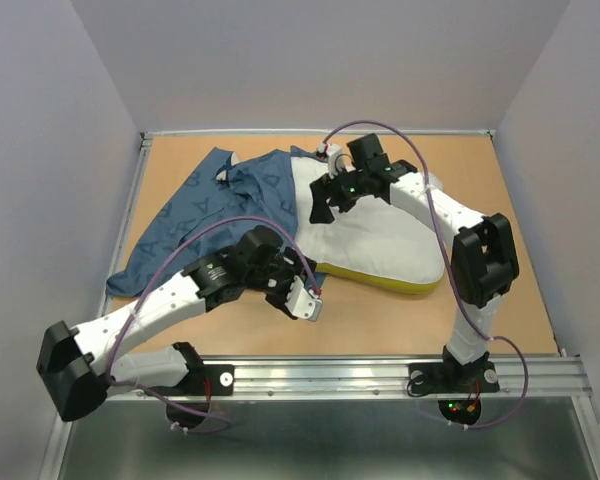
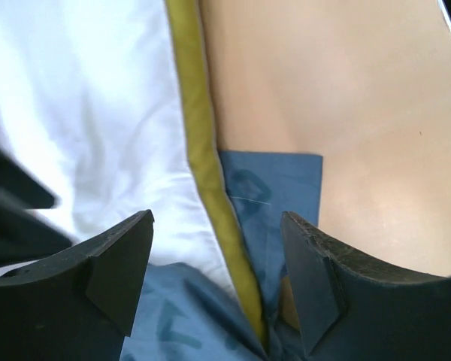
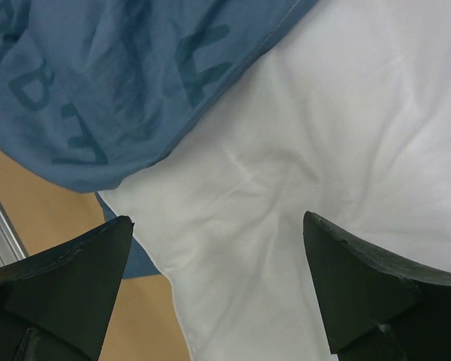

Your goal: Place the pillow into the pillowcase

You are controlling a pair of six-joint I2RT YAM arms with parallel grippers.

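The white pillow (image 1: 375,235) lies mid-table with its yellow-green band (image 1: 380,281) along the near edge. The blue letter-printed pillowcase (image 1: 205,215) lies crumpled to its left and overlaps the pillow's left end. My left gripper (image 1: 310,287) is open at the pillow's near left corner. In the left wrist view its jaws (image 2: 218,278) straddle the band (image 2: 195,128) and a fold of pillowcase (image 2: 278,188), gripping nothing. My right gripper (image 1: 322,208) is open above the pillow's far left part. In the right wrist view its jaws (image 3: 218,286) are spread over white pillow (image 3: 323,128), with pillowcase (image 3: 98,75) just beyond.
The tan tabletop (image 1: 500,190) is ringed by a metal rail (image 1: 380,375) and pale walls. Bare table shows right of the band in the left wrist view (image 2: 346,90). Purple cables loop over both arms.
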